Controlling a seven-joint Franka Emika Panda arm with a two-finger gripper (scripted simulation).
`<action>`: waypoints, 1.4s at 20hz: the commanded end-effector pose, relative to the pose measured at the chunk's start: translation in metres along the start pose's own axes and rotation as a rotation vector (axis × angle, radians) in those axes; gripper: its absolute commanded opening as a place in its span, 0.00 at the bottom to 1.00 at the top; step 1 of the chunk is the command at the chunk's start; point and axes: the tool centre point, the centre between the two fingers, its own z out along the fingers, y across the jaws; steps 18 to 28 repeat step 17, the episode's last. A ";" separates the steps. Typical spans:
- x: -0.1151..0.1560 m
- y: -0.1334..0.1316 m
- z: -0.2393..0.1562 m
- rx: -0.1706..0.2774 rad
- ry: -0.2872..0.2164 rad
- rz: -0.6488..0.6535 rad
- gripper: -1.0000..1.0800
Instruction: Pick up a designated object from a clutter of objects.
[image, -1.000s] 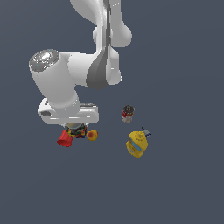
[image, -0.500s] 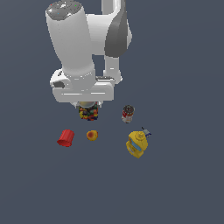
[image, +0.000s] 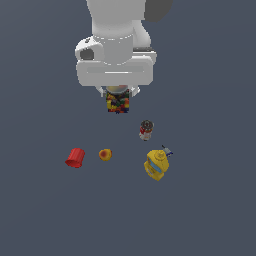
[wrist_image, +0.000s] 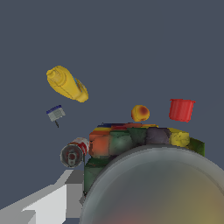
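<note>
The designated object, a lidded container of many-coloured blocks, hangs under the white hand in the exterior view, with my gripper (image: 118, 96) shut on it. It appears raised above the rest of the clutter. In the wrist view the container (wrist_image: 131, 142) fills the near field, its silver-grey lid blurred and large, with a pale finger (wrist_image: 46, 203) beside it. The fingertips show on both sides of the container in the exterior view.
On the dark floor lie a red cup (image: 75, 157) (wrist_image: 181, 109), a small yellow-orange round thing (image: 105, 154) (wrist_image: 140, 113), a grey-topped red-white can (image: 145, 130) (wrist_image: 74, 153) and a larger yellow-blue bottle (image: 156, 164) (wrist_image: 68, 84).
The hand has risen and shifted toward the exterior view's right, carrying the container away from its spot beside the red cup. The other items have stayed put.
</note>
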 end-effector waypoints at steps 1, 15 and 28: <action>-0.008 -0.013 -0.019 -0.001 0.002 0.001 0.00; -0.023 -0.046 -0.062 0.002 0.003 0.000 0.00; -0.022 -0.046 -0.061 0.002 0.003 0.000 0.00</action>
